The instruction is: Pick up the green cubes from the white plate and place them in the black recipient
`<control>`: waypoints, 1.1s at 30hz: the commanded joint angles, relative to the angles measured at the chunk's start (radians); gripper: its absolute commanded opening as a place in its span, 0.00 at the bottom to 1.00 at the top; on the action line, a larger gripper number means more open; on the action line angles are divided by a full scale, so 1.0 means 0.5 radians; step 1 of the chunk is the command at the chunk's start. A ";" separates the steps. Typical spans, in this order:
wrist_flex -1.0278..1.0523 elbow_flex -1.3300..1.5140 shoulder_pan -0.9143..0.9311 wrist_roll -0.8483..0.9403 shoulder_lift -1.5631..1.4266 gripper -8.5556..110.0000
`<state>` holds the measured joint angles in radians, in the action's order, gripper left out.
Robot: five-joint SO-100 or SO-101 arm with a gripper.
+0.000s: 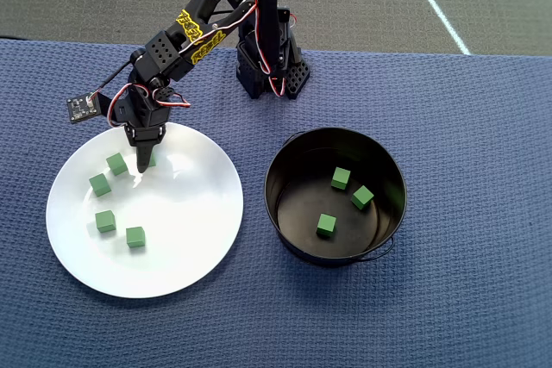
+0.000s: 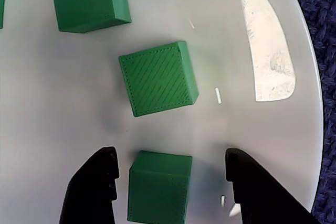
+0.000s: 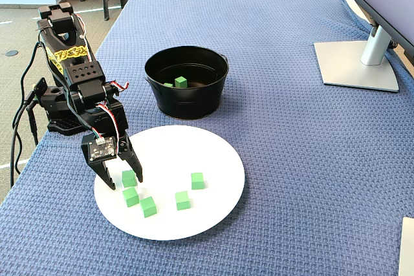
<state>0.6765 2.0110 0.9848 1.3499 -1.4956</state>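
Overhead looks straight down, wrist close above, fixed oblique; all share the white plate [image 1: 185,256].

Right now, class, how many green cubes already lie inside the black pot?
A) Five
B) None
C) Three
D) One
C: the overhead view shows three green cubes on the floor of the black pot, while the others remain on the white plate.

Blue cloth-covered table [image 1: 483,127]: plate [image 1: 194,252] at nine o'clock overhead, pot [image 1: 285,161] at three, arm base [image 1: 267,75] at twelve, monitor stand [image 3: 352,63] in the fixed view.
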 commanded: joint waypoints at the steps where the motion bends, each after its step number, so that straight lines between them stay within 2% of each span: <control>1: 0.064 -0.003 0.009 -0.037 -0.049 0.24; 8: 0.190 0.037 -0.028 -0.114 -0.187 0.23; 20: 0.166 0.098 -0.074 -0.126 -0.221 0.22; 22: 0.144 0.089 -0.067 -0.120 -0.199 0.20; 25: 0.132 0.077 -0.064 -0.129 -0.196 0.07; 33: 0.160 0.055 -0.074 -0.224 -0.252 0.07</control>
<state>0.7547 2.0724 0.9511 1.2778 -1.5769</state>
